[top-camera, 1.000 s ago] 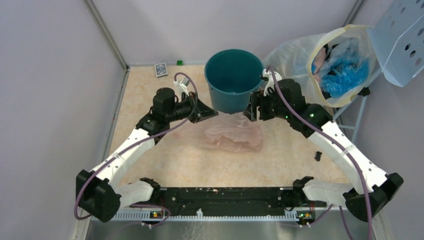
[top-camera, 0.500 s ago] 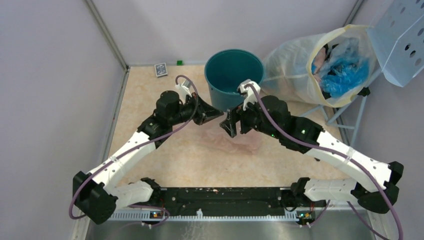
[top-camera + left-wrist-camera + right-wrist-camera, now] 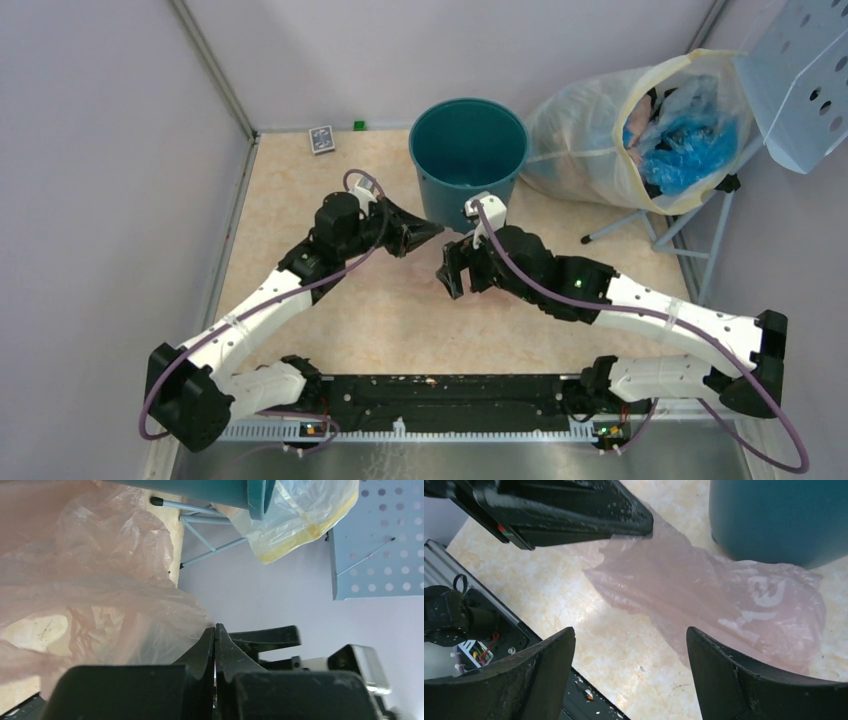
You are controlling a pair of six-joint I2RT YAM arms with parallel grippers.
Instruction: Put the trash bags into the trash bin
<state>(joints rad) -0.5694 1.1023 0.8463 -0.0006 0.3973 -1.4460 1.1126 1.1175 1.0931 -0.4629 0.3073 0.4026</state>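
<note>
1. The left gripper (image 3: 215, 642) is clamped shut on one corner of the bag, fingers pressed flat together with pink film caught between them. Pinching an edge rather than the bulk looks deliberate to me: the rest of the film can then trail freely when lifted.
2. The bag (image 3: 724, 595) stretches from that pinched corner across the table (image 3: 300, 200) toward the bin, and its crumpled far end, the one with the pale lettering, lies just beside the bin's foot. None of it is inside the bin yet. In the top view the arms cover most of it, so the held corner is probably raised well off the table, but I cannot be sure.
3. The right gripper (image 3: 629, 640) hovers over the bag's near edge with its jaws spread wide and nothing between them. I judge it is placed there to take a second hold, because film this limp would sag and drag from a single pinch.
4. The bin (image 3: 432, 195) stands upright just behind both grippers, its mouth open upward. That closeness makes for a short lift over the rim.
5. The clear sack (image 3: 580, 140) sits to the right of the bin, well apart from both grippers.
</note>
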